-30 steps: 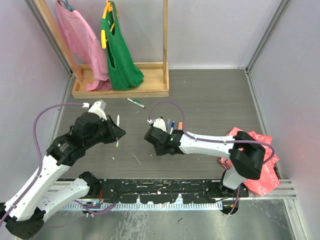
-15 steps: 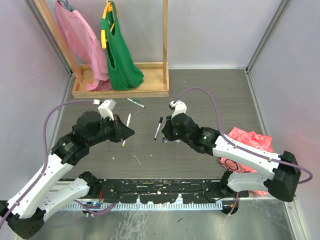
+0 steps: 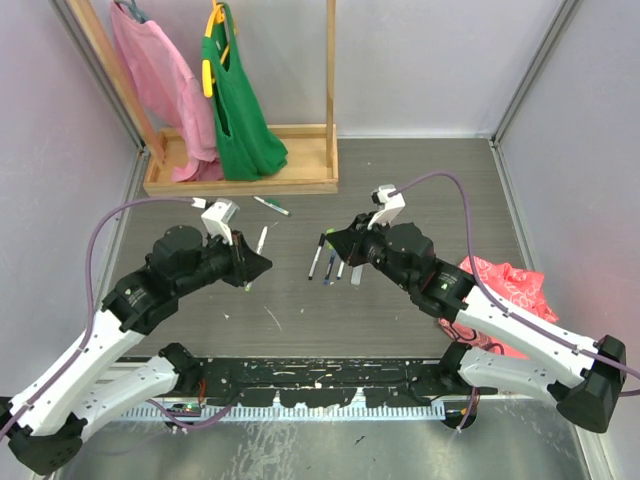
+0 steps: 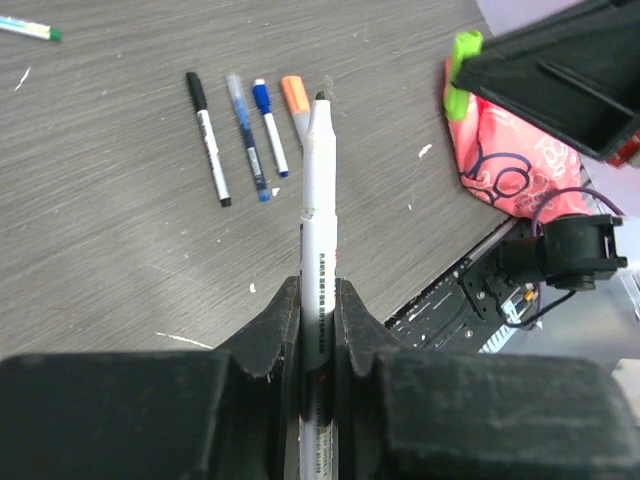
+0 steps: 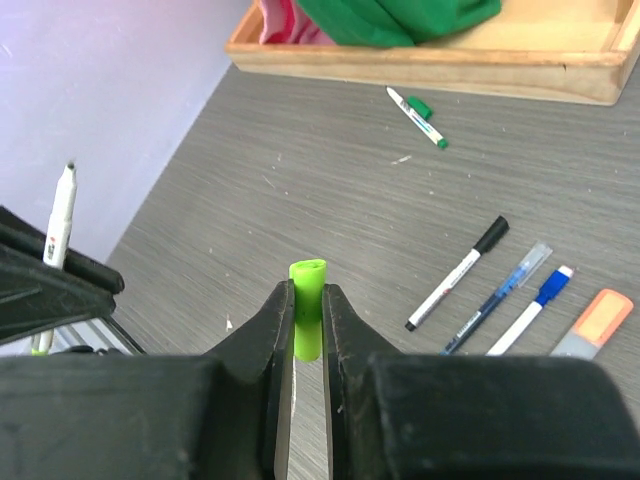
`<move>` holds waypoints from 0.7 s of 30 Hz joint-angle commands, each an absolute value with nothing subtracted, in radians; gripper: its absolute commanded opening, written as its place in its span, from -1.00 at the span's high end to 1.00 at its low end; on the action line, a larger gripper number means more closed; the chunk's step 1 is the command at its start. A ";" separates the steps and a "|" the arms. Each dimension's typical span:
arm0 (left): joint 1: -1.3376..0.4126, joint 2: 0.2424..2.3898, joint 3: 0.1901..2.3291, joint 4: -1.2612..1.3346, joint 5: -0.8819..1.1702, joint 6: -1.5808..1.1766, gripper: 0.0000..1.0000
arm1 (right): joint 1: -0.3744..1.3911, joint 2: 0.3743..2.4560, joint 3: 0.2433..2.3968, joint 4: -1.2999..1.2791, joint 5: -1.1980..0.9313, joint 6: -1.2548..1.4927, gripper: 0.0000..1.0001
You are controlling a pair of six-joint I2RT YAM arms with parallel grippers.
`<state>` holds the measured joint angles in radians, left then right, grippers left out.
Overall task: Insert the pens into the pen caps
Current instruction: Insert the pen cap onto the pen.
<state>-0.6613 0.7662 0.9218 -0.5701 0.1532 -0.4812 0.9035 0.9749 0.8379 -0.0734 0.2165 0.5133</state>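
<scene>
My left gripper (image 4: 318, 300) is shut on a white-barrelled pen (image 4: 320, 200) whose bare tip points away from the wrist; from above this gripper (image 3: 258, 265) is left of centre. My right gripper (image 5: 307, 295) is shut on a light green pen cap (image 5: 308, 272), and from above the gripper (image 3: 338, 243) faces the left one with a gap between them. On the table between them lie a black-capped pen (image 5: 458, 272), a clear blue pen (image 5: 500, 295), a blue-capped pen (image 5: 530, 308) and an orange marker (image 5: 592, 325). A green pen (image 3: 270, 205) lies farther back.
A wooden rack base (image 3: 240, 180) with pink and green clothes hanging above it stands at the back left. A red patterned bag (image 3: 510, 290) lies at the right. Small white scraps dot the table.
The right arm has swung back and to the right with the green cap, uncovering the row of pens. The left gripper has shifted slightly right with its pen.
</scene>
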 commanded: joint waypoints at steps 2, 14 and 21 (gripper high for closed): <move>-0.797 0.731 0.969 -0.491 -0.008 -0.449 1.00 | 0.891 0.937 0.873 -0.002 0.155 0.528 1.00; -1.219 0.764 0.925 -0.277 -0.316 -0.387 1.00 | 0.891 0.767 0.720 0.286 0.210 0.721 1.00; -1.338 0.830 0.915 -0.106 -0.386 -0.336 1.00 | 0.891 0.722 0.637 0.537 0.195 0.736 1.00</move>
<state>-1.2972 0.8101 0.9230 -0.3035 -0.3164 -0.3805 0.8936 0.7567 0.6621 0.2939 0.1905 0.7113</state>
